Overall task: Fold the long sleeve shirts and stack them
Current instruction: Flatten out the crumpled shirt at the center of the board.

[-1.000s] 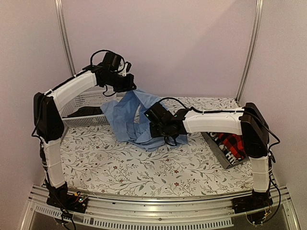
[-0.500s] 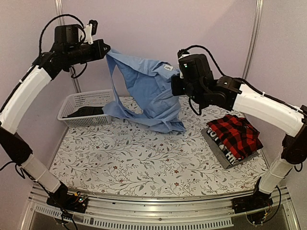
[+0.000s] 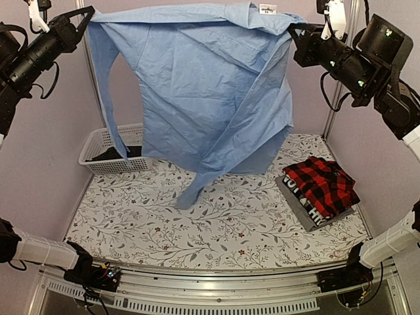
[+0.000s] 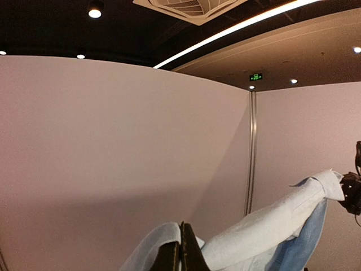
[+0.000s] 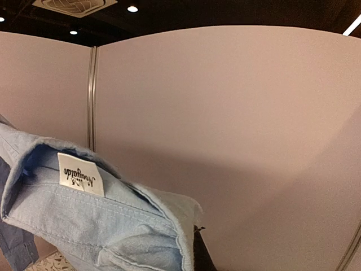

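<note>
The light blue shirt (image 3: 197,92) hangs spread out high above the table, stretched between both arms. My left gripper (image 3: 86,14) is shut on its top left corner, seen as pale cloth (image 4: 163,240) pinched at my left gripper (image 4: 181,243). My right gripper (image 3: 296,34) is shut on the top right corner by the collar, where the white label (image 5: 77,174) shows; my right gripper (image 5: 194,248) is mostly hidden by the cloth only in its own wrist view. One sleeve (image 3: 190,193) dangles down to the table. A folded red-and-black plaid shirt (image 3: 323,184) lies on a folded grey shirt (image 3: 308,213) at the right.
A white lattice basket (image 3: 98,154) with dark cloth inside stands at the back left. The floral tablecloth (image 3: 216,230) covers the table. Metal posts (image 3: 342,72) and pale walls close in the back.
Both arms have risen high and spread apart, lifting the blue shirt from a bunch near the table into a wide hanging sheet. The right gripper has closed on its corner.
</note>
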Controlling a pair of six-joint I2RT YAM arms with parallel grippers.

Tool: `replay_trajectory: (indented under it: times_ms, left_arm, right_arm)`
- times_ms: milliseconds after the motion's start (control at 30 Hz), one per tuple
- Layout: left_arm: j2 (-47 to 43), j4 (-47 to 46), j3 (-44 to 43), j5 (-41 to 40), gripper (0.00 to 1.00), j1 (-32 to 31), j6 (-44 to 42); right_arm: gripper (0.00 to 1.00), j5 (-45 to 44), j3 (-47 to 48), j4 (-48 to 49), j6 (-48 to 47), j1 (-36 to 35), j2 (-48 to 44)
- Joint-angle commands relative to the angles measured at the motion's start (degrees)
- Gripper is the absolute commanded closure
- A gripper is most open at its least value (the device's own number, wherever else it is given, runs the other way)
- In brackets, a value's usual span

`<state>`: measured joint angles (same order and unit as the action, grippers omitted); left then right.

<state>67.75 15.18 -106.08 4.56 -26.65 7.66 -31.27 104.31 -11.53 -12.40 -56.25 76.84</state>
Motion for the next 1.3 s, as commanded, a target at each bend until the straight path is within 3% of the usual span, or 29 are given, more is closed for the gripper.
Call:
replay_trajectory:
  times_ms: [0,100,267,433,600,733,900,1033,1100,1200,1267]
  left_arm:
    - [-1.89,-3.83,-0.37,2.94,1.00,-0.40,-1.73]
    - [-2.24,-2.80,-2.76,3.35,1.00,-0.34,-1.40]
    - [1.94,4.06,-5.25,-2.24,1.00,-0.21,-1.05]
    - [12.99,17.49,-7.96,-4.34,1.00,3.01,6.14]
    - [20.14,19.34,7.54,1.61,1.00,12.06,13.40]
    - [25.34,14.32,21.41,2.23,1.00,16.31,14.92]
    - [32.39,12.37,23.64,4.75,1.00,17.62,14.71]
    - [34.88,13.34,22.72,4.57,1.00,17.60,14.92]
    - [34.80,13.18,22.97,4.96,1.00,17.62,15.18]
    - [34.57,13.11,23.37,5.37,1.00,17.56,15.24]
    - [34.29,13.60,23.17,5.31,0.92,17.37,15.32]
  right_arm:
    - [1.00,9.42,6.38,-1.59,-2.34,0.17,-1.59]
    - [1.00,12.17,10.93,-4.76,-1.44,0.18,-0.98]
    - [1.00,9.59,14.99,-9.15,-0.77,1.00,2.34]
    - [1.00,28.84,10.36,-15.77,11.29,16.58,9.84]
    - [1.00,42.43,-1.20,-10.73,20.47,25.27,19.71]
    - [1.00,47.00,-2.72,-7.47,24.61,29.08,31.13]
    - [1.00,45.09,3.75,-8.38,27.68,30.49,45.90]
    - [1.00,44.53,7.56,-9.98,28.49,30.45,51.78]
    - [0.91,43.96,7.50,-10.65,28.74,30.50,52.49]
    - [0.63,41.13,7.40,-13.01,29.01,30.20,51.72]
    - [0.49,37.66,7.20,-14.97,28.24,29.29,50.02]
